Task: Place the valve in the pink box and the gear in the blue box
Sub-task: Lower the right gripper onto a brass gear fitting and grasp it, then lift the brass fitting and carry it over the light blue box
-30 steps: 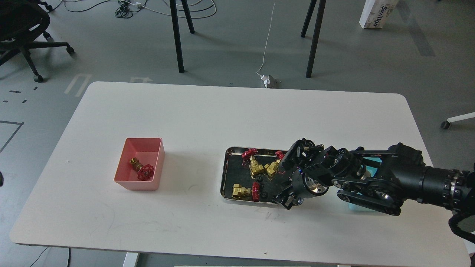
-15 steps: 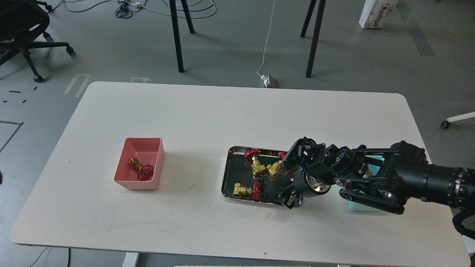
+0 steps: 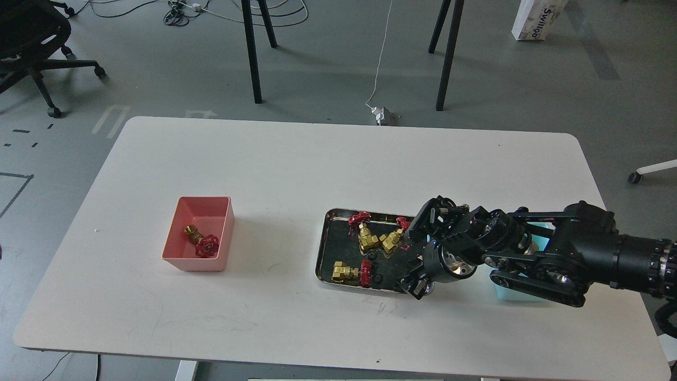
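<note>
A white table (image 3: 296, 174) with rounded corners is filling most of the frame, sitting on a grey floor crossed by cables at the top. The robot's right arm (image 3: 582, 254) is reaching in from the right edge, lying low across the lower right of the tabletop, and its bulk is covering most of the blue box (image 3: 515, 293) (only a cyan sliver is showing under the arm and another just above it). At the arm's far end the right gripper (image 3: 415, 254) is hanging over the right part of a shiny steel tray (image 3: 320, 254), just right of centre frame; its two black fingers, one upper (image 3: 418, 218) and one lower near the tray's bottom right corner, are standing well apart, so the pincer is released and holding nothing that can be seen. The left arm is not showing anywhere in the view. In the left half of the frame the pink box (image 3: 184, 262) is sitting well apart from the tray, and one valve (image 3: 202, 241) is lying inside it, red handwheel toward the bottom right. In the tray, two more valves are lying touching each other near the top (image 3: 366, 239), (image 3: 390, 242), and a fourth (image 3: 349, 272) is resting near the bottom edge with its red wheel to the right. A tiny gear (image 3: 377, 277) is lying just beside that wheel, on the tray's dark floor.
</note>
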`<state>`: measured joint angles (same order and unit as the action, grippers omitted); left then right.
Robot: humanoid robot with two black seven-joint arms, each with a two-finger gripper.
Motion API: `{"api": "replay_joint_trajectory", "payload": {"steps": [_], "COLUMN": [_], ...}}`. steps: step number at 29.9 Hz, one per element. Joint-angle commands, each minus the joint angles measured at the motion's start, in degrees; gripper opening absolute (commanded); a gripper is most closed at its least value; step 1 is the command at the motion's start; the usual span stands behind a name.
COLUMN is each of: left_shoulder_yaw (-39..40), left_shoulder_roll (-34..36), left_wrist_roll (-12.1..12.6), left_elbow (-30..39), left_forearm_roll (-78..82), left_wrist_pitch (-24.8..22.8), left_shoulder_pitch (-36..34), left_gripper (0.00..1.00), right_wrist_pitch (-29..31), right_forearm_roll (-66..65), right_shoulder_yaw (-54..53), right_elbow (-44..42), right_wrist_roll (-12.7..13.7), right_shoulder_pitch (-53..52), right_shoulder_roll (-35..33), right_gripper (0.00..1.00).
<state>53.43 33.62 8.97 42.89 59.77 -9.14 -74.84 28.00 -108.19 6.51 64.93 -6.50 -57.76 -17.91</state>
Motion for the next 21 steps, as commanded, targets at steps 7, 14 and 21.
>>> {"api": "replay_joint_trajectory", "payload": {"steps": [7, 14, 21], "left_shoulder_yaw": [0.00, 0.00, -0.09], "left_shoulder_roll": [-0.04, 0.04, 0.04], "left_wrist_roll": [0.00, 0.00, 0.17], "left_elbow": [-0.08, -0.17, -0.17], "left_forearm_roll": [0.00, -0.09, 0.08], "left_wrist_pitch": [0.00, -0.09, -0.09], "left_shoulder_pitch": [-0.13, -0.92, -1.09], "left_gripper": [0.86, 0.86, 0.86], "right_wrist_pitch": [0.00, 0.00, 0.00], "right_forearm_roll": [-0.10, -0.10, 1.22], "right_shoulder_yaw": [0.17, -0.44, -8.43], "right_elbow": [-0.33, 0.02, 3.17], "right_wrist_roll": [0.69, 1.31, 1.40], "right_shoulder_pitch": [0.62, 0.63, -1.57], "right_shoulder_roll": [0.07, -0.02, -3.52], "right_gripper": [0.18, 0.08, 0.08]}}
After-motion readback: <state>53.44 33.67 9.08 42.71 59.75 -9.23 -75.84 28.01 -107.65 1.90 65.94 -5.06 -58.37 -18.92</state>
